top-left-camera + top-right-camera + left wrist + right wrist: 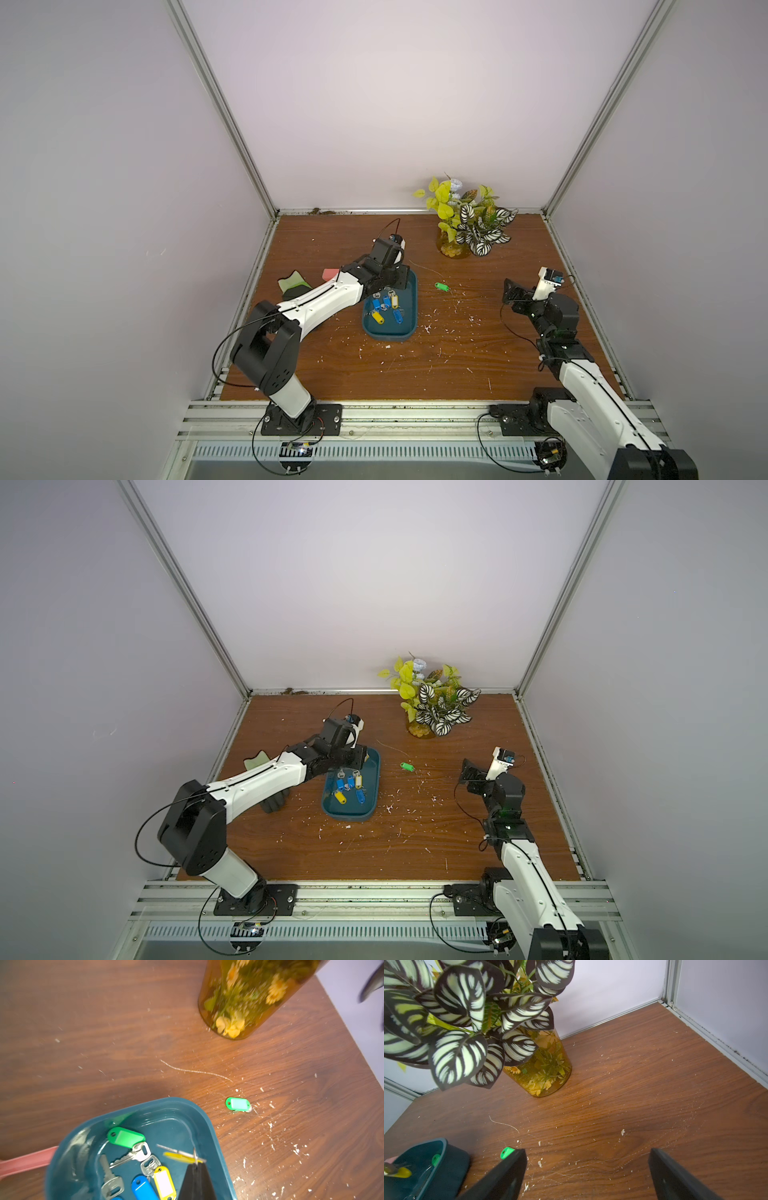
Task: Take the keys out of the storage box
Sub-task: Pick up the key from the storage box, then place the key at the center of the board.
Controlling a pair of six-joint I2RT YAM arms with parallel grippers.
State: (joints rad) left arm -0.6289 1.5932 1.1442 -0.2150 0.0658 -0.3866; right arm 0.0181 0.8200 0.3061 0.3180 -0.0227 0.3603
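The keys [384, 308] lie loose inside the storage box [409, 291]. The box rests on the table [457, 365], slightly left of its middle. In both top views, blue and yellow tags show in the near half of the box. The left arm covers the far end, so the total count cannot be established.

The left wrist view shows that far end. It holds a green-tagged key [125, 1137], silver keys, a blue tag and a yellow tag. The lower items are cut off by the frame edge.

The left gripper [195, 1165] is clenched on the thin ring of a yellow-tagged key [180, 1157]. That tag is smeared by blur, and its blade appears only as a thin silver line. The fingertips are hidden in both top views.

A stray key [441, 286] with a green tag lies on the table off the box's far right corner, apart from the box. Its metal is mostly hidden under the tag. In the right wrist view a finger covers part of it.

The right gripper [587, 1150] is spread wide and empty above the table, near the right edge.

A pink scoop [27, 1164] lies on the box's left side and passes behind the box wall. Whether the two touch cannot be told. A vase [455, 247] of plants stands near the far edge. It is blurred and cut off in the left wrist view. A green-and-black item [294, 284] near the left edge lies partly under the left arm and cannot be identified.
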